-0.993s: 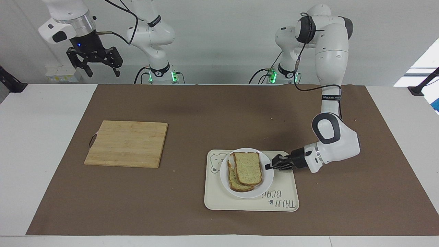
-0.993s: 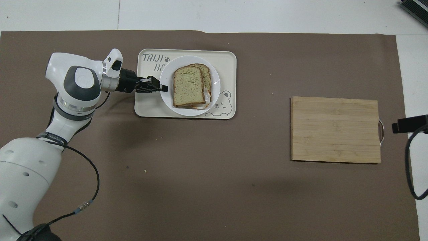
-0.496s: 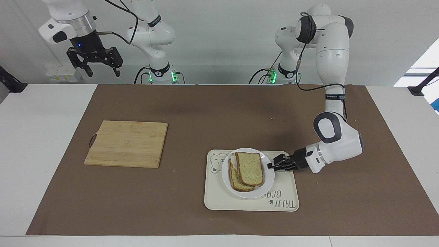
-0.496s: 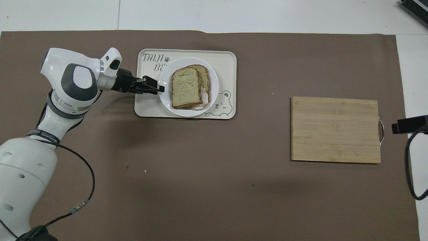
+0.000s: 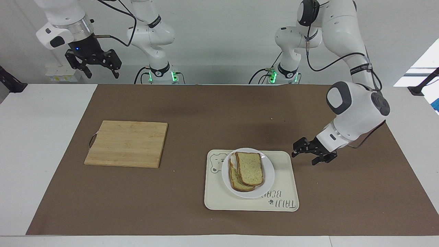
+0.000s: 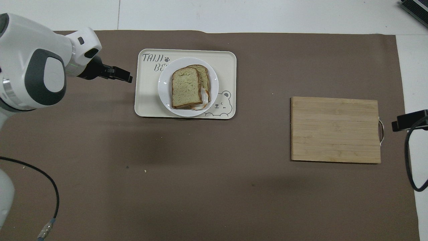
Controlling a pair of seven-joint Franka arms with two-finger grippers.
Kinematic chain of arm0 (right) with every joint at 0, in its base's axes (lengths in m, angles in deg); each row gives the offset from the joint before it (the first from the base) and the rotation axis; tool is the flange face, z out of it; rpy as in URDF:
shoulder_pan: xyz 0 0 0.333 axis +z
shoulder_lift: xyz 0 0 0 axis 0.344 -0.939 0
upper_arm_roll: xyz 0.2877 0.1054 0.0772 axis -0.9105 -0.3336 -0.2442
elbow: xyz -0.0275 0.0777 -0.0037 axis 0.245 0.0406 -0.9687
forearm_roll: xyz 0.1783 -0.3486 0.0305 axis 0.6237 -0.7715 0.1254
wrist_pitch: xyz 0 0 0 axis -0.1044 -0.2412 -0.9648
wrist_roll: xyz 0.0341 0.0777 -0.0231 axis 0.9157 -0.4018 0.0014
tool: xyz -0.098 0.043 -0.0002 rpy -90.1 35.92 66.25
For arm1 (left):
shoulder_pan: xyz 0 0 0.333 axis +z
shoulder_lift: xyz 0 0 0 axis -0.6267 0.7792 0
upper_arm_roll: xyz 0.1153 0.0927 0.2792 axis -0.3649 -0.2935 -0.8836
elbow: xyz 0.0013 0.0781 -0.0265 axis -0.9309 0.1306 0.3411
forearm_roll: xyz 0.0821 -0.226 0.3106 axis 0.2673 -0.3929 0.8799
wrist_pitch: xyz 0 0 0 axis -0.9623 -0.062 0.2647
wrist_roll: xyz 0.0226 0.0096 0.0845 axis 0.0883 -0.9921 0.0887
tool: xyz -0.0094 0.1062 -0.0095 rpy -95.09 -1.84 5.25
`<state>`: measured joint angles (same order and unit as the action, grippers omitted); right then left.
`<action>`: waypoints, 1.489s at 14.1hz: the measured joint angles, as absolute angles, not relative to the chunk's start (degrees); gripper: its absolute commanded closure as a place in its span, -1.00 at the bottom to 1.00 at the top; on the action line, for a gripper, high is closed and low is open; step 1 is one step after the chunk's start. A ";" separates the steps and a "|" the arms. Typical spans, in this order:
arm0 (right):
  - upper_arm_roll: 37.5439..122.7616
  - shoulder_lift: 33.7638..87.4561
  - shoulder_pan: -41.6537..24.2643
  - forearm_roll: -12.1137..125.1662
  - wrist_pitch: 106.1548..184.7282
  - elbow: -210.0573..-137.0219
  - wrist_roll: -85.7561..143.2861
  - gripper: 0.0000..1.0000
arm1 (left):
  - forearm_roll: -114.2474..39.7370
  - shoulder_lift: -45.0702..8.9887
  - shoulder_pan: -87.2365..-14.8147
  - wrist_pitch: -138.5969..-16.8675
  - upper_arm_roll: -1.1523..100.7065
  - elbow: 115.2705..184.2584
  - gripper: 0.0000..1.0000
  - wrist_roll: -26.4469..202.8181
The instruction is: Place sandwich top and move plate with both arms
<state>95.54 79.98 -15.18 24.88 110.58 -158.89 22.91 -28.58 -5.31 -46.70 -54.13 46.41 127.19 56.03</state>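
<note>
A white table (image 5: 41, 144) is covered by a brown mat (image 5: 219, 113); a pale grey wall (image 5: 219, 41) is seen above it.

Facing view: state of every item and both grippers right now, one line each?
sandwich top: lying on the lower slice, slightly offset, not gripped.
plate: on the tray, holding the sandwich, not gripped.
tray: flat on the mat, carrying the plate.
cutting board: flat, bare, toward the right arm's end.
left gripper: fingers open, empty, over the mat beside the tray.
right gripper: open, empty, raised, waiting.
</note>
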 measured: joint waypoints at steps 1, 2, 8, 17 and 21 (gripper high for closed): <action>95.62 79.98 -15.19 24.88 110.71 -158.91 22.90 -1.00 | -25.77 -7.23 -46.69 -53.09 46.30 127.18 -1.00 56.08; 95.69 79.99 -15.21 24.88 110.85 -158.91 22.90 -1.00 | -22.66 -9.47 -46.66 -51.62 46.11 127.17 -1.00 56.09; 95.68 80.01 -15.20 24.86 111.27 -158.91 22.90 -1.00 | -11.69 -23.53 -46.31 -36.30 45.10 126.65 -1.00 56.09; 95.66 80.33 -15.18 24.80 114.96 -160.42 22.90 -1.00 | -10.76 -29.29 -40.67 -11.33 43.40 115.88 -1.00 55.96; 95.55 80.78 -15.16 24.80 115.00 -161.05 22.90 -1.00 | -10.76 -31.83 -40.66 -11.17 43.16 115.55 -1.00 56.13</action>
<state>95.55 80.78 -15.16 24.80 115.00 -161.05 22.90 -10.76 -31.83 -40.66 -11.17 43.16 115.55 56.13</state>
